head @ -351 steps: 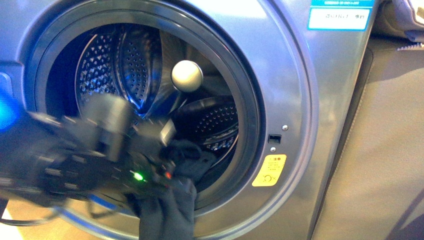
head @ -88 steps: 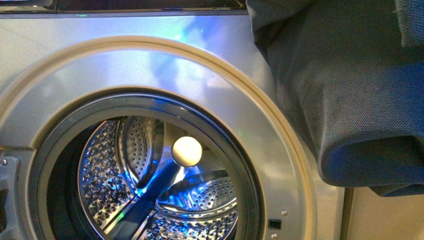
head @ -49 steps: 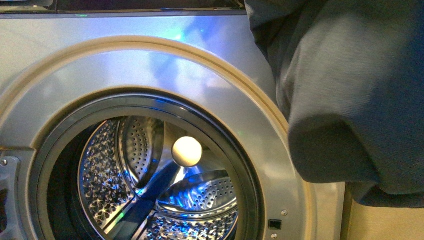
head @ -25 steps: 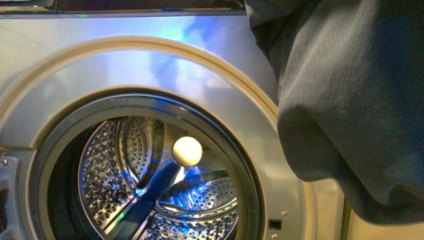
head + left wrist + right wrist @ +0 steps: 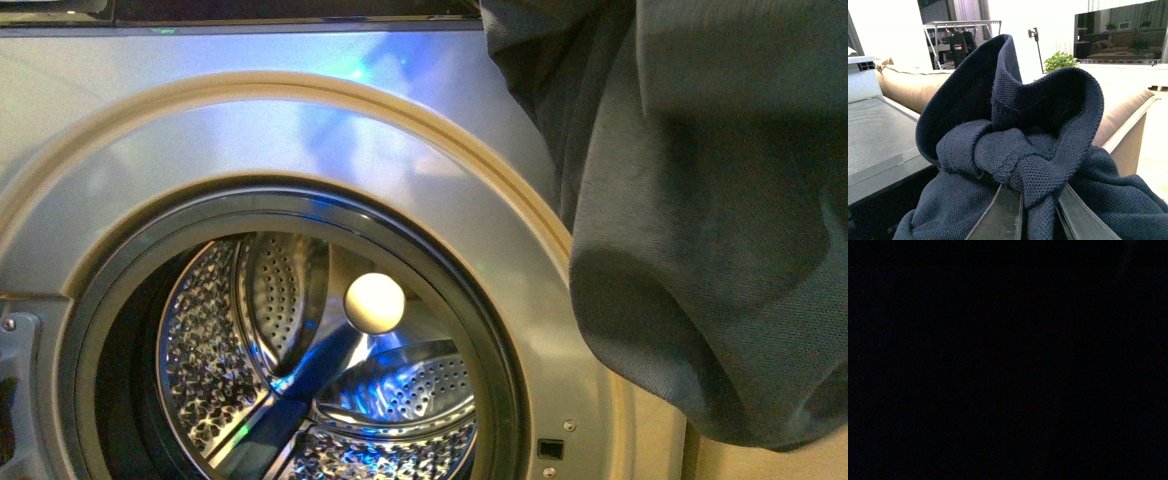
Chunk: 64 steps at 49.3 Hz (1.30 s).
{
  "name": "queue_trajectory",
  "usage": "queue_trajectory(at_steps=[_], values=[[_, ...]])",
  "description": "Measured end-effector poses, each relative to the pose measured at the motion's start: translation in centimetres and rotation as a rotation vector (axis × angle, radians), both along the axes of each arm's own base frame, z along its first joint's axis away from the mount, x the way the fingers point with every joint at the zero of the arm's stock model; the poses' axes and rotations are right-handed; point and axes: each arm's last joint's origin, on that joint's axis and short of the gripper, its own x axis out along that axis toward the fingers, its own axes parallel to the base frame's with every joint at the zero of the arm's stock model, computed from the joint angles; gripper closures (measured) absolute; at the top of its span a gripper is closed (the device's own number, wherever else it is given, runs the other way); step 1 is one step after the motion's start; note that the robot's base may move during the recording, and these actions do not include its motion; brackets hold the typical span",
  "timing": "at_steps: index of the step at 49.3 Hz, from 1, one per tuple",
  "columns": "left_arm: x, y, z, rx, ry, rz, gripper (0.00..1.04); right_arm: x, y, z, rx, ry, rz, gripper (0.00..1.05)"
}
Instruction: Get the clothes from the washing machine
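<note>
The washing machine [image 5: 300,130] fills the front view, silver-grey, its porthole open and the perforated steel drum [image 5: 290,370] showing nothing inside. The clothes [image 5: 710,220], dark navy fabric, hang limp at the right, covering the machine's upper right corner. No arm shows in the front view. In the left wrist view my left gripper [image 5: 1038,212] is shut on the clothes [image 5: 1033,160], a bunched fold pinched between its two dark fingers [image 5: 1000,215]. The right wrist view is dark, so my right gripper cannot be read.
A pale round knob [image 5: 374,302] sits inside the drum. The left wrist view shows a dark flat top panel [image 5: 878,140], beige cushions [image 5: 913,85] behind the clothes, a green plant [image 5: 1060,60] and a clothes rack [image 5: 960,35] far back.
The hanging clothes have hardly moved in front of the machine's right side over the last second. The machine and drum have not moved.
</note>
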Motion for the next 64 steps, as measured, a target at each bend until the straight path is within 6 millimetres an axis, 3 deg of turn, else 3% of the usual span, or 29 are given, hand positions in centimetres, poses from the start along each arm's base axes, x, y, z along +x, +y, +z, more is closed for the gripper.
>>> queue_trajectory(at_steps=[4,18,34,40,45,64], values=[[0.0,0.0,0.0,0.0,0.0,0.0,0.98,0.1,0.0,0.0,-0.008,-0.015,-0.035,0.1],[0.0,0.0,0.0,-0.001,0.001,-0.001,0.97,-0.2,-1.0,0.0,0.017,-0.061,-0.129,0.51],[-0.1,0.1,0.2,-0.005,-0.004,-0.001,0.46,-0.7,-3.7,0.4,0.046,-0.09,-0.199,0.94],[-0.1,0.1,0.2,-0.006,-0.005,-0.002,0.19,-0.6,-5.6,0.6,0.06,-0.088,-0.241,0.96],[-0.1,0.1,0.2,-0.006,-0.005,-0.002,0.06,-0.7,-7.0,1.3,0.072,-0.098,-0.277,0.96],[-0.1,0.1,0.2,-0.006,-0.005,-0.002,0.07,-4.0,-13.1,5.8,0.078,-0.218,-0.392,0.96]])
